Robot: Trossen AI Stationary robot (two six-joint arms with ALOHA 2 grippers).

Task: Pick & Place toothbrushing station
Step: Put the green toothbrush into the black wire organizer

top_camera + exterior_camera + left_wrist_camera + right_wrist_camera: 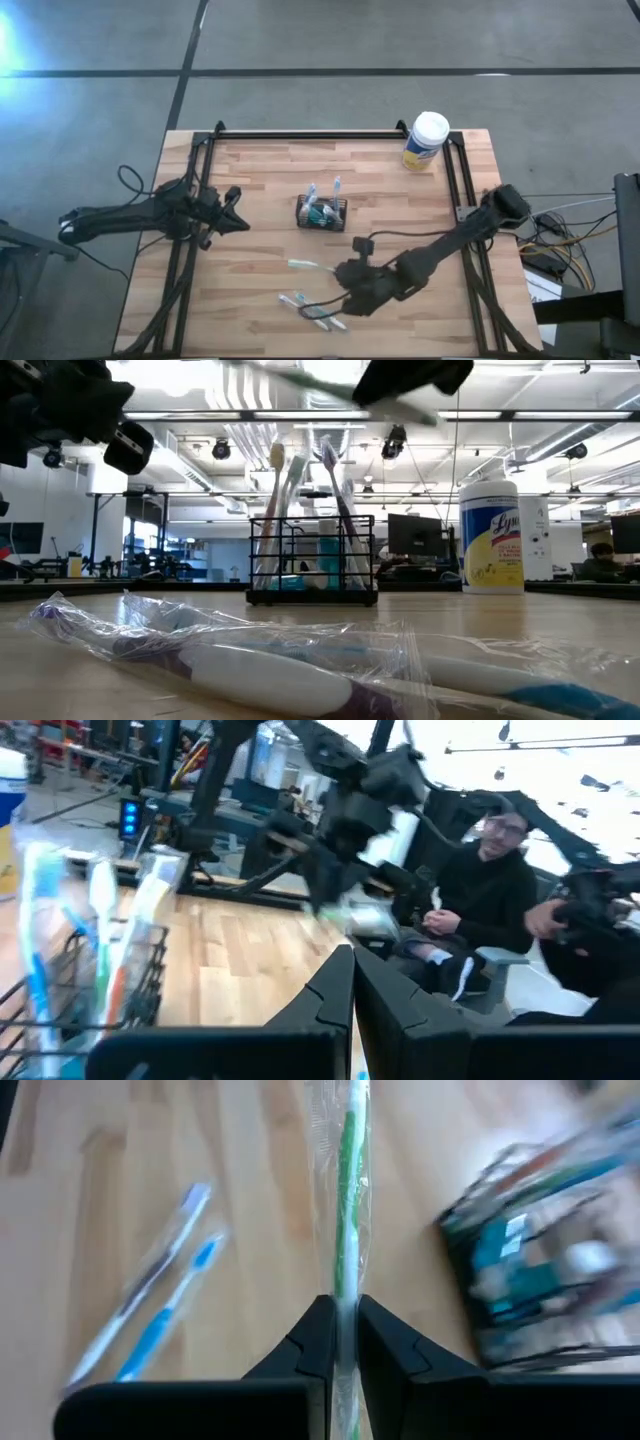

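The black wire-mesh holder (pixel 322 212) stands on its base at the table's middle, with several toothbrushes upright in it; it also shows in the low view (pixel 312 565) and the right wrist view (pixel 530 1270). My right gripper (pixel 338 272) is near of the holder, shut on a plastic-wrapped green toothbrush (pixel 305 265). Wrapped blue and purple toothbrushes (pixel 312 308) lie flat on the table near the front edge. My left gripper (pixel 238 222) is shut and empty, above the table left of the holder. My right gripper pinches one end of the wrapped green toothbrush (pixel 346 1280) between its two fingers. The toothbrush runs straight on from the fingertips, along the fingers, toward the table's left. It is lifted clear of the table, high in the low view (pixel 300 378).
A white-lidded, yellow-labelled wipes canister (pixel 426 140) stands at the far right corner. Black rails (pixel 300 134) frame the table's far and side edges. Bare wood lies between the holder and the loose toothbrushes. People sit beyond the table (pixel 490 880).
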